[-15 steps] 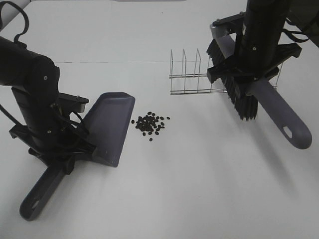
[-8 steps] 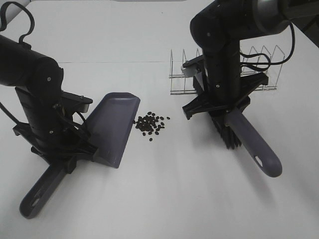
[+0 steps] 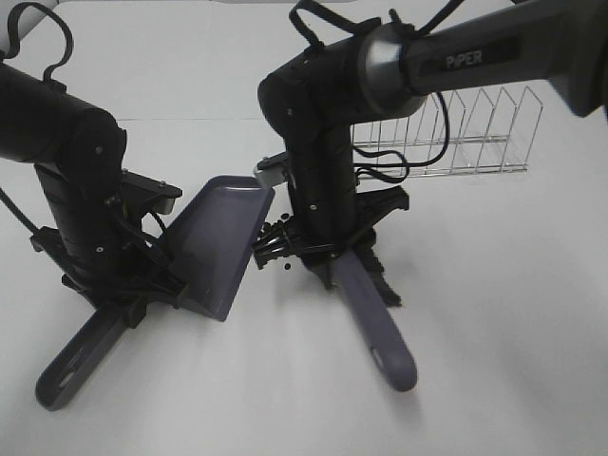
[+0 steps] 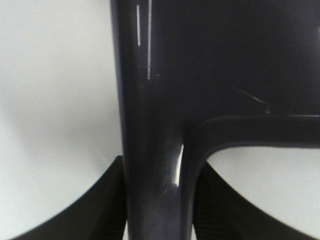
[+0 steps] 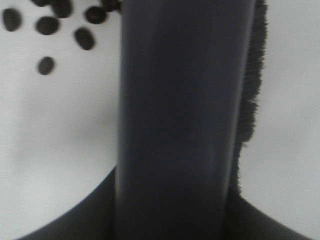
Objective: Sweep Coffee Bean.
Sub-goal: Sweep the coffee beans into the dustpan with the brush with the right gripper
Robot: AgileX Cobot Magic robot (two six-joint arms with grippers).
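L: dustpan [image 3: 223, 237]; coffee bean [image 3: 272, 238] betw. it & brush [image 3: 375, 323]; wire rack [image 3: 475, 142] behind, R.

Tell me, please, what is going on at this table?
Two robot arms are set up to sweep coffee beans. The left arm's jaws grip the dustpan by its handle, with the pan tilted and its open edge facing the beans. The right arm's jaws grip the brush, bristles down, on the far side of the beans from the pan. No beans show in the pan yet. A wire rack stands behind.
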